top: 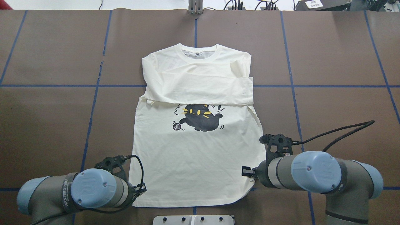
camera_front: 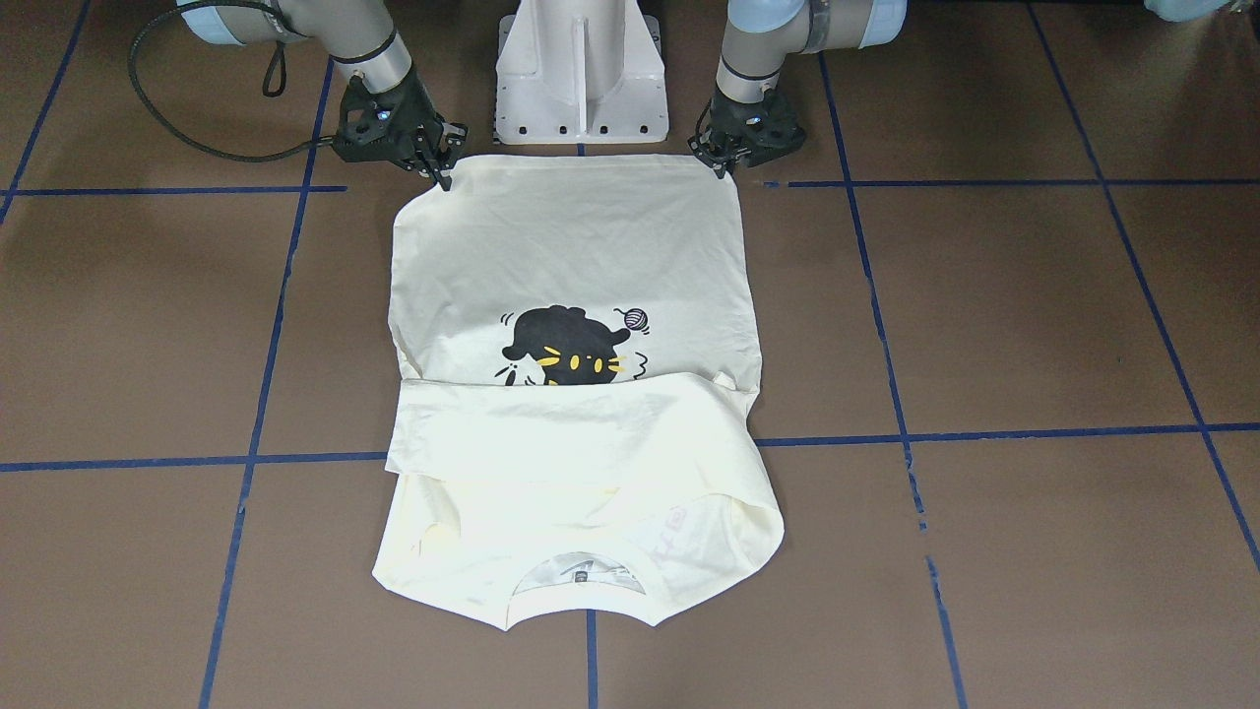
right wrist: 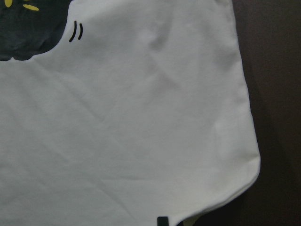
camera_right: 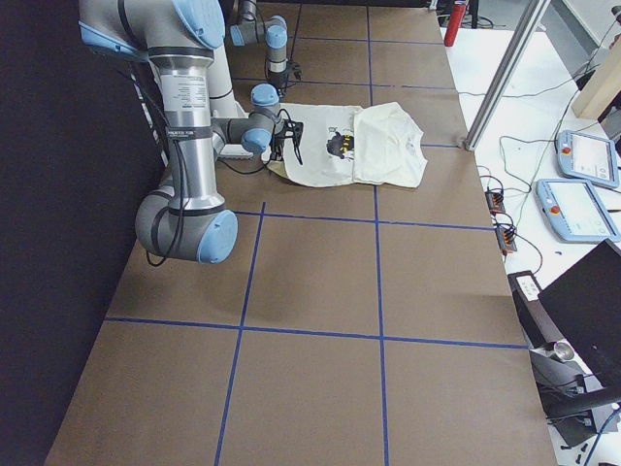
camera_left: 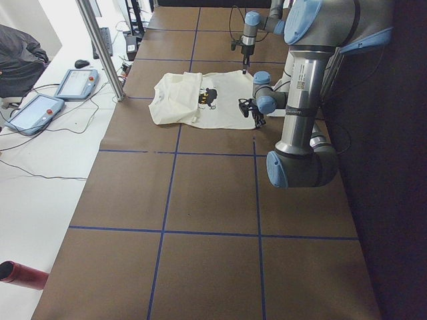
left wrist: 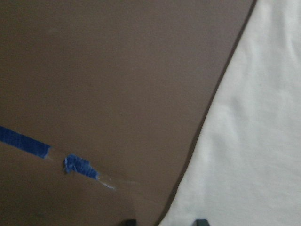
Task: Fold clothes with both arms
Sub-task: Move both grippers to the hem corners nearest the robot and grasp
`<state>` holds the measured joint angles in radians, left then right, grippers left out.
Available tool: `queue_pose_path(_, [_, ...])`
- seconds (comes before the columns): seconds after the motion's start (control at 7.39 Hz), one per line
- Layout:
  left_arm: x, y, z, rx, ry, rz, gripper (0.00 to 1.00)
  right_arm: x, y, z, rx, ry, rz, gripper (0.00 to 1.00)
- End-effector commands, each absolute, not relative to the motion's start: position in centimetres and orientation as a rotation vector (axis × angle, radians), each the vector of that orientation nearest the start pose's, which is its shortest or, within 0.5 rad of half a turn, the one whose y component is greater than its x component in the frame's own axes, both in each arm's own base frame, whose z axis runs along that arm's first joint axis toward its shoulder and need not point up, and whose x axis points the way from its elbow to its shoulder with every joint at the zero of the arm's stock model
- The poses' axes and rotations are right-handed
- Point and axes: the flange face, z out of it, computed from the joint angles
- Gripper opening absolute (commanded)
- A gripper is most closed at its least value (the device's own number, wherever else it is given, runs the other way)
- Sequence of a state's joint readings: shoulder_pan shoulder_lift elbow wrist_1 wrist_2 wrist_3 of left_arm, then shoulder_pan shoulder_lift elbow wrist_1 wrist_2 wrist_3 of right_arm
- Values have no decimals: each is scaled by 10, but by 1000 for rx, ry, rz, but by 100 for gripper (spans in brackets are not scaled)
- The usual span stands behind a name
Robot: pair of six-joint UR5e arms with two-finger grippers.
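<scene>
taking twelve o'clock as straight out from the robot's base, the cream-white long-sleeved t-shirt (top: 197, 156) lies flat and print-up in the middle of the brown desk (top: 47, 125). its long axis runs six to twelve, with the collar (top: 197, 50) at twelve and the hem (top: 193, 204) at six. the sleeves (top: 203, 90) are already laid across the chest, covering the top of the black cat print (top: 200, 117).

the grey left arm (camera_front: 768, 39) has its jaws down at the hem's seven o'clock corner, which is square. the grey right arm (camera_front: 345, 34) has its jaws at the five o'clock corner, which is rounded. each arm is about equally close to its own corner.

from the left wrist camera two dark fingertips (left wrist: 200, 221) stand apart, with the shirt's side edge running between them, so those jaws look spread and not gripping. the right wrist camera shows only one tip at the corner, so i cannot tell how the right jaws stand.

my guess is that both corners get pinched and carried toward twelve, over the print. bare desk lies all round the shirt. the white pedestal (camera_front: 581, 69) sits close behind the hem at six, not touching it, so the free direction is away from the robot.
</scene>
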<state>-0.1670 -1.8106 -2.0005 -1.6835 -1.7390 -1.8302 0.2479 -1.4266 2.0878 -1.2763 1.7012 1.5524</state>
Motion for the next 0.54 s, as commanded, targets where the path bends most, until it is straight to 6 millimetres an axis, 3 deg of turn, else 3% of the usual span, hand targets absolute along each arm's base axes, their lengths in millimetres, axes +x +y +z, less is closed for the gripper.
queue_pose_path(0.0, [518,-205,322,-199,794,-331,0,-463,-243,318,8,-963,152,0])
queue_pose_path(0.14, [505,-205,307,-199,822,-328,0,-461,-243,315,0,-970,149,0])
queue_pose_path(0.41, [464,-197,268,-192,814,-312,0,-429,-246,293,-73,-1030,127,0])
